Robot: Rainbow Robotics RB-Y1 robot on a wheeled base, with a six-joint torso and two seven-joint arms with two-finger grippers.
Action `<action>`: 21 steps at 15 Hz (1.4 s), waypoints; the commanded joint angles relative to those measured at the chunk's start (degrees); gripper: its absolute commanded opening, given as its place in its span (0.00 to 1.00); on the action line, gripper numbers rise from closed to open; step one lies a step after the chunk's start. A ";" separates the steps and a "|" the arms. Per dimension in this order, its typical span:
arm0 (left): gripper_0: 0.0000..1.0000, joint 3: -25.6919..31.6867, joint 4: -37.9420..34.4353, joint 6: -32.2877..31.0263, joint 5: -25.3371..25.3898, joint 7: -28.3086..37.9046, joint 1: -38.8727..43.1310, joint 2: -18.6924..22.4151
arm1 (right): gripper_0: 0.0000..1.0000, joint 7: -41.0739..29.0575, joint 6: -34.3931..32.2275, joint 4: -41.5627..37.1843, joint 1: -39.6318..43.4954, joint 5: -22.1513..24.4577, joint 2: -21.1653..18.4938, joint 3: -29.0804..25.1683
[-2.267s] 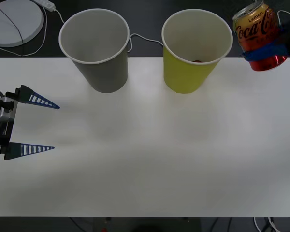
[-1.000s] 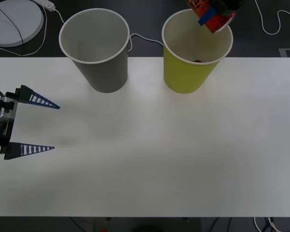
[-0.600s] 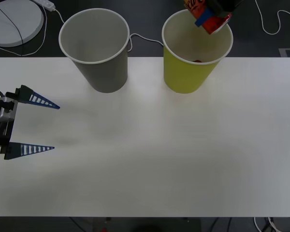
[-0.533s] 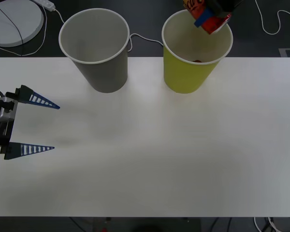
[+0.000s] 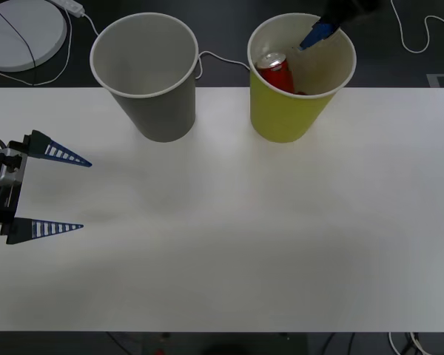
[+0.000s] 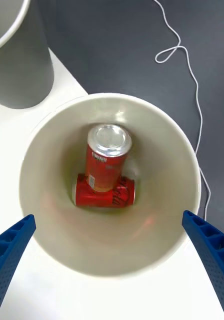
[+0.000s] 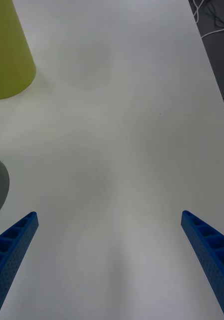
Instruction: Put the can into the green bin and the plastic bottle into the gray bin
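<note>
While I hang above the green bin (image 5: 292,111), these points stand:

Right gripper (image 6: 112,250): my fingers are spread wide and hold nothing; in the wrist view the two blue tips sit outside the bin's white rim on either side. In the front view one blue fingertip (image 5: 316,34) shows over the far side of the bin's mouth.

Can (image 6: 106,162): inside the green bin, free of my fingers, leaning against the inner wall with its shiny bottom up. Its lower end rests on a second red can (image 6: 104,192) that lies on its side on the bin floor.

Can appearance: red body, pale label panel facing up, silver bottom intact; no dent that I can make out.

Green bin: upright at the far edge of the white table (image 5: 229,237), rim round and unbent.

Gray bin (image 5: 144,74): upright to the left of the green bin, apart from it, with a gap of bare table between them.

Left gripper (image 5: 50,188): well to the left of the green bin and nearer the robot, over the table's left edge, fingers wide, holding nothing.

Open room: broad bare tabletop on the near side of the green bin.

Beyond the green bin: dark floor with a white cable (image 6: 184,75).
</note>
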 commanded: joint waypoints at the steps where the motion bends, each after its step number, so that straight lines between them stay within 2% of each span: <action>1: 1.00 0.00 0.00 0.00 0.00 0.00 0.00 0.00 | 1.00 2.39 0.01 -2.15 2.54 -5.76 -3.66 -2.79; 7: 1.00 0.00 0.00 0.00 0.00 0.00 0.00 0.00 | 1.00 5.29 0.01 -22.90 22.32 -9.80 -9.28 -19.31; 11: 1.00 0.00 0.00 0.00 0.00 0.00 0.00 0.00 | 1.00 7.66 0.01 -29.05 31.37 -16.13 -10.78 -26.87; 15: 1.00 0.00 0.00 0.00 0.00 0.00 0.00 0.00 | 1.00 9.77 0.01 -37.66 41.56 -17.71 -10.78 -34.69; 17: 1.00 0.00 0.00 0.00 0.00 0.00 0.00 0.00 | 1.00 11.09 0.01 -40.12 45.61 -20.18 -10.78 -37.07; 21: 1.00 0.00 0.00 0.00 0.00 0.00 0.00 0.00 | 1.00 22.78 0.01 -41.09 52.55 -22.55 -9.81 -41.02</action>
